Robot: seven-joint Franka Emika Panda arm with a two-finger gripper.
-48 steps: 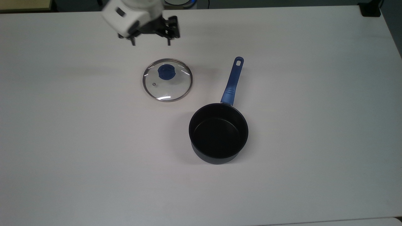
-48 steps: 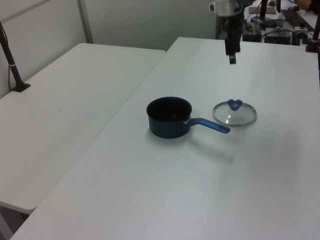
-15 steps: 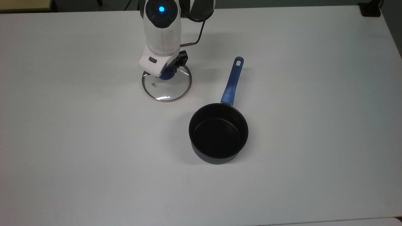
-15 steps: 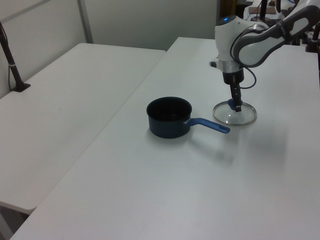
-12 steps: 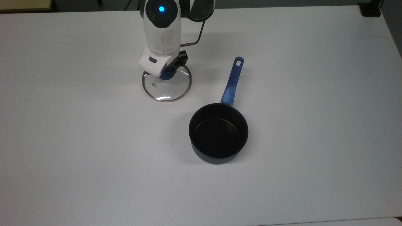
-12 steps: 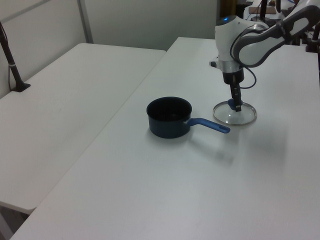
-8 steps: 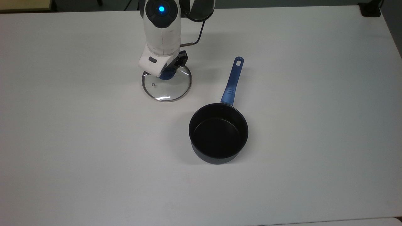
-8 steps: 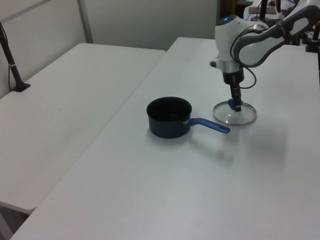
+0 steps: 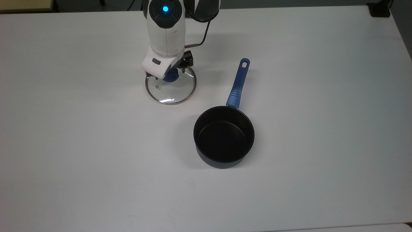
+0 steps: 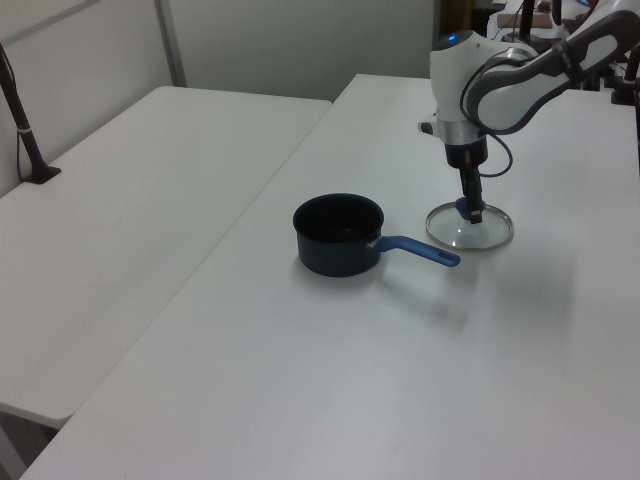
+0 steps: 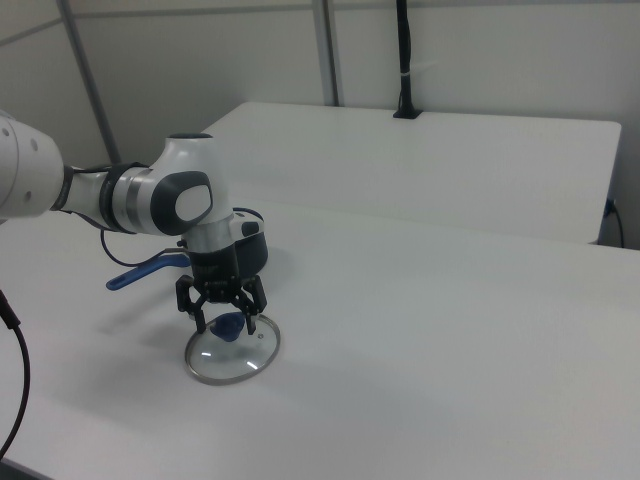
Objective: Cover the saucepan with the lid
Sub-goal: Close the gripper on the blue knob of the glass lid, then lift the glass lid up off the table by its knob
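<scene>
- Gripper (image 11: pixel 226 326) is down over the lid (image 9: pixel 171 89), pointing straight at the table (image 9: pixel 322 96).
- Fingers (image 11: pixel 251 322) sit spread either side of the blue knob (image 11: pixel 228 326); in the right view there is a gap between each finger and the knob, so no grasp.
- Lid lies flat on the table directly under the gripper, with the glass disc reaching toward the top view's bottom past the wrist. Steam vent hole (image 9: pixel 156 86) shows just below the white wrist housing (image 9: pixel 159 64) in the top view.
- Saucepan (image 9: pixel 224 136) stands upright and uncovered, well apart from the gripper, toward the top view's lower right.
- Its blue handle (image 9: pixel 238 83) runs up toward the top view's top and ends level with the gripper, to the top view's right of the lid. Handle and lid are apart.
- Table between lid and pan is bare white.
- Black cable (image 9: pixel 201 38) loops off the wrist above the lid.
- A second white table (image 10: pixel 130 200) stands alongside on the left view's left, with a black post (image 10: pixel 20 120) on it, well apart from the gripper.
</scene>
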